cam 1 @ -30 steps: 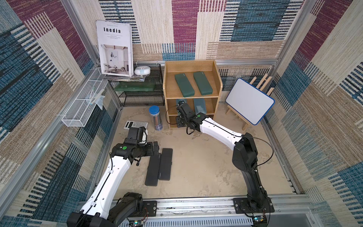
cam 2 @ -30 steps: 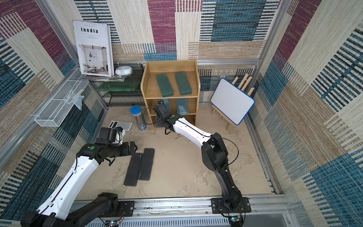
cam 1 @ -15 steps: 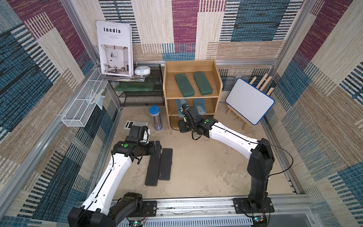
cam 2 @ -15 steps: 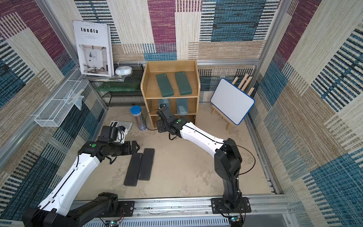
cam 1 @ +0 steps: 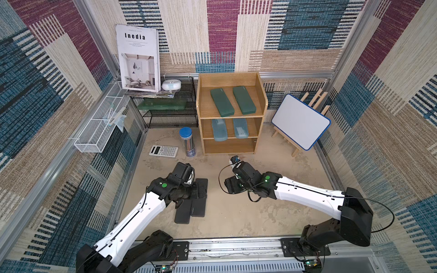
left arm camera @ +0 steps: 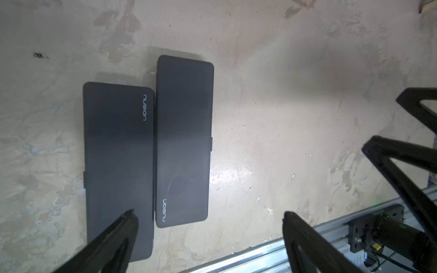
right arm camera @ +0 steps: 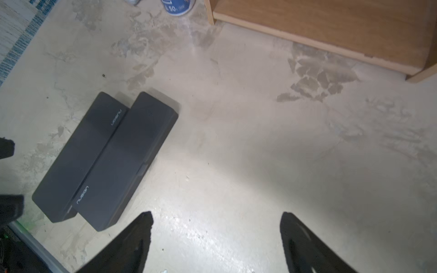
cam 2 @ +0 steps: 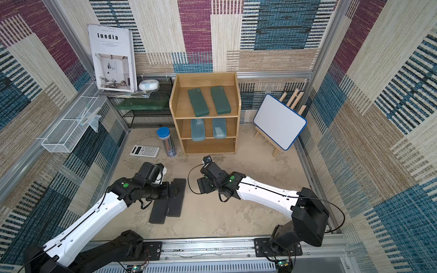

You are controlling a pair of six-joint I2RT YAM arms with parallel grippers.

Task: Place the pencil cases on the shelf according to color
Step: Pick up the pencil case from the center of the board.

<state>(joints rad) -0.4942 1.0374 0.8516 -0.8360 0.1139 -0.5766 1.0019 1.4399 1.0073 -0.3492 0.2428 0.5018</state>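
Looking down in both top views and finding the shelf [cam 1: 228,80] at the back of the table [cam 1: 272,212], with two dark green pencil cases [cam 1: 222,102] lying side by side on its top tier and two light blue pencil cases [cam 1: 219,130] lying side by side on its middle tier. Noting two black pencil cases [cam 1: 198,208] lying flat on the table well in front of the shelf, long sides touching, partly hidden under the left arm [cam 1: 142,208]. Spotting the left gripper [cam 1: 199,190] hanging over them and the right gripper [cam 1: 229,186] pointing down at bare table near them.

Turning to the left wrist view and facing the black pencil cases [left arm camera: 118,153] from above, pressed together, one set a little further along than the other. Finding the left gripper [left arm camera: 208,217] spread wide and gripping nothing, one fingertip [left arm camera: 125,227] showing over one case, the other over bare table, the end of the second case showing between them. Not being able to tell whether that fingertip is touching the lid.

Turning to the right wrist view and finding the right gripper [right arm camera: 215,214] spread wide and carrying nothing, both fingertips over bare table. Seeing the black pencil cases [right arm camera: 106,160] off to one side, apart from the fingers, and the foot of the shelf [right arm camera: 331,28] further ahead.
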